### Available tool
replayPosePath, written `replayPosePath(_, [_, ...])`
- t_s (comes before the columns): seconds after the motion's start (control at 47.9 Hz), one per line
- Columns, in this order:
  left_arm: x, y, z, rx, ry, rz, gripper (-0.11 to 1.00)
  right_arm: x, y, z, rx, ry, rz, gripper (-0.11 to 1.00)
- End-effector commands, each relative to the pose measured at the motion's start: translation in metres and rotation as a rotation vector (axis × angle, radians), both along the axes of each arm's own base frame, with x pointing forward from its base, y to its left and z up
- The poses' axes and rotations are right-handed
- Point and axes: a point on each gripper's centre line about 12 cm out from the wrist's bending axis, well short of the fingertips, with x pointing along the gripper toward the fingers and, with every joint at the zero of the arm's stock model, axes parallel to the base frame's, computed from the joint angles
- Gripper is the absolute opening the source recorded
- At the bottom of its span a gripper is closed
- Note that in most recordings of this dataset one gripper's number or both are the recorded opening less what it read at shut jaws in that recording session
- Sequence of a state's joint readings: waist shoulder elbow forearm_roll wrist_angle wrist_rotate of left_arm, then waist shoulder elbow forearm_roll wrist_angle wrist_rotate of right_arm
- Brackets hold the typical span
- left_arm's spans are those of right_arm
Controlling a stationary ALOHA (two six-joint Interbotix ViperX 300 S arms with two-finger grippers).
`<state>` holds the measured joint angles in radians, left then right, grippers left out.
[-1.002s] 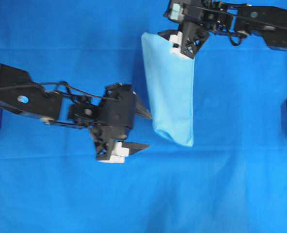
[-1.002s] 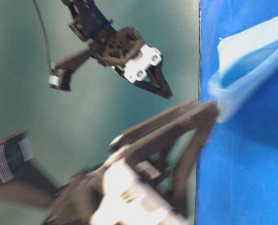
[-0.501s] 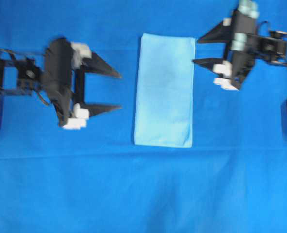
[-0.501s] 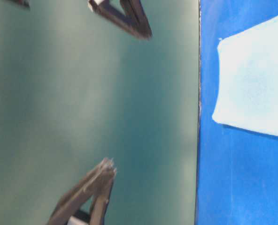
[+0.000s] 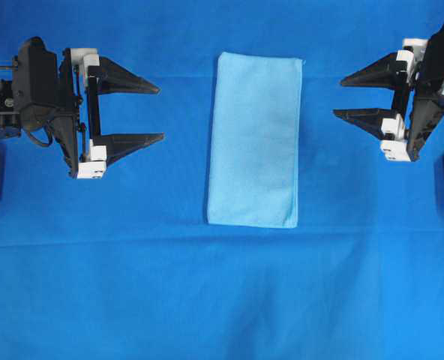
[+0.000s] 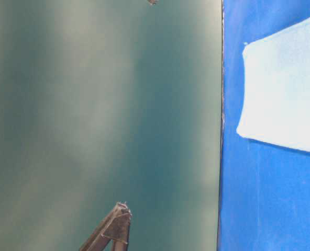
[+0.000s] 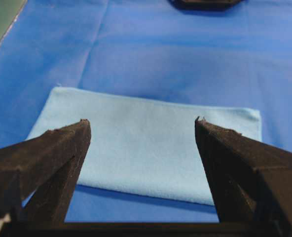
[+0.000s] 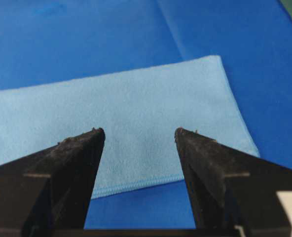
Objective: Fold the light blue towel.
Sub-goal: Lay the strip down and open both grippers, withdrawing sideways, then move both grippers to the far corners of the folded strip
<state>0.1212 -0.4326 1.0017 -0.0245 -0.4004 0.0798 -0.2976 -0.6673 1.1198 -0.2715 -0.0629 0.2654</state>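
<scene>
- Where the deep blue cloth [image 5: 222, 300] covers the table, the light blue towel [image 5: 254, 139] lies flat at the centre of the overhead view, folded into a tall narrow rectangle, long side running up and down the frame.
- Towel edges straight, corners square; no wrinkles visible from above. A narrow stitched hem shows along the near edge in the right wrist view [image 8: 136, 185].
- Left gripper [image 5: 160, 112] sits at the left of the overhead view, well apart from the towel, fingertips pointing toward it. Jaws spread wide, nothing between them.
- Right gripper [image 5: 337, 97] sits at the right edge, also well apart from the towel, tips pointing left toward it. Jaws spread wide, empty.
- Left wrist view: two black fingers [image 7: 57, 148] frame the towel [image 7: 146, 148], which lies ahead of them on the cloth, not touched.
- Right wrist view: black fingers [image 8: 72, 163] stand apart, towel [image 8: 131, 118] beyond and beneath the tips; contact not evident.
- Table-level view: one towel corner [image 6: 280, 99] lies flat against the blue cloth [image 6: 265, 209]; a dark fingertip [image 6: 118, 227] pokes in at the bottom edge against a green backdrop [image 6: 92, 115]; which arm it belongs to, cannot tell.
</scene>
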Motion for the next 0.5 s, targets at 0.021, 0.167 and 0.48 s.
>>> replayPosePath(0.021, [0.003, 0.001, 0.008, 0.003, -0.027, 0.001, 0.81, 0.003, 0.000, 0.007, -0.003, -0.026, 0.003, 0.63])
replayPosePath(0.167, [0.003, 0.002, 0.009, 0.003, -0.032, 0.005, 0.81, 0.004, -0.001, 0.008, -0.003, -0.029, 0.001, 0.63])
replayPosePath(0.48, [0.031, 0.041, 0.002, 0.004, 0.004, 0.111, 0.81, 0.021, -0.045, 0.000, 0.005, 0.063, -0.127, 0.62])
